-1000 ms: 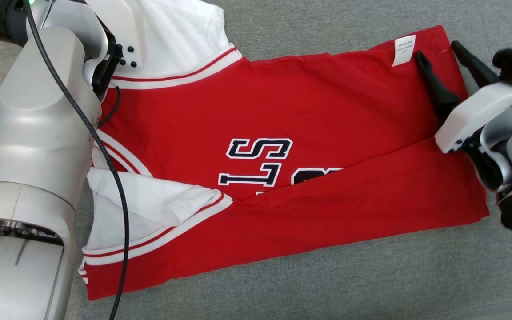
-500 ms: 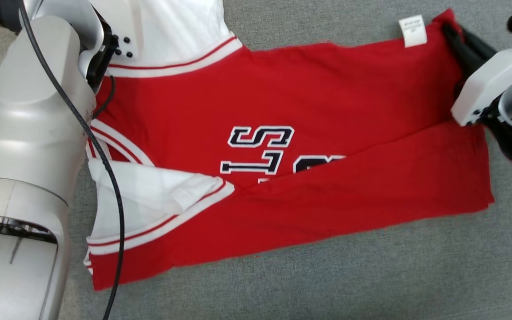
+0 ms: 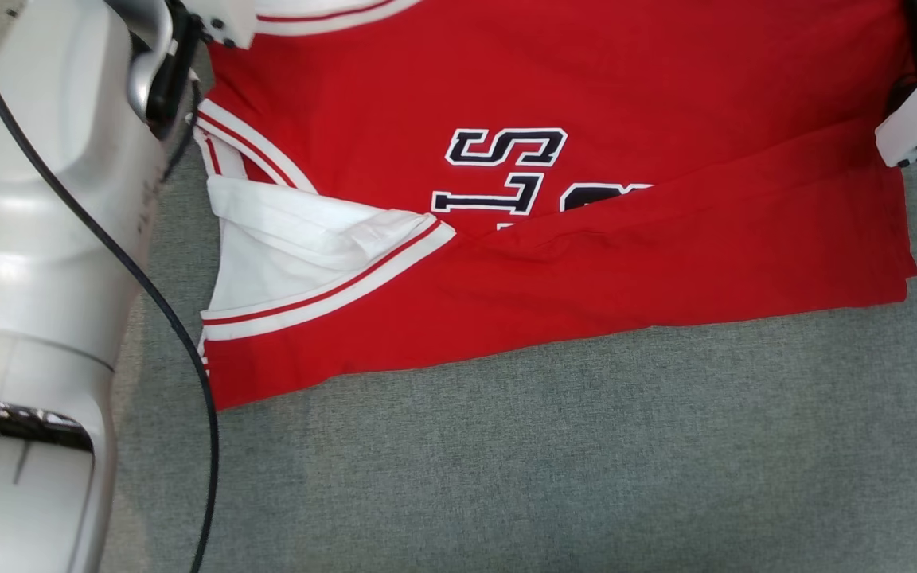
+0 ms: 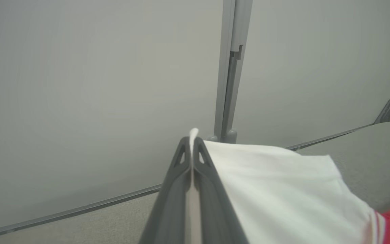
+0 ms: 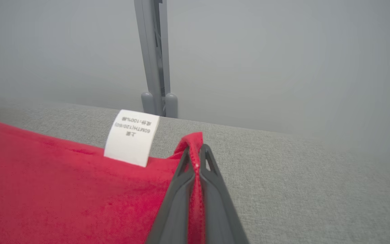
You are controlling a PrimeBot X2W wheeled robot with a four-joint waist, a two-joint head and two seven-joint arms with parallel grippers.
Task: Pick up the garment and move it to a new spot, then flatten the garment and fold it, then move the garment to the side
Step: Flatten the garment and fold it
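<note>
Red fabric jersey with white sleeves (image 3: 586, 79) lies sideways across the grey cloth counter (image 3: 506, 477), near edge folded up over its black-and-white lettering (image 3: 506, 147), one sleeve (image 3: 299, 247) crumpled there, white care tag (image 5: 131, 137) by the hem.

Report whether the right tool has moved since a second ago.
Yes. The right tool has closed on the jersey corner beside the label and, against the lettering in the head view, shifted right.
</note>
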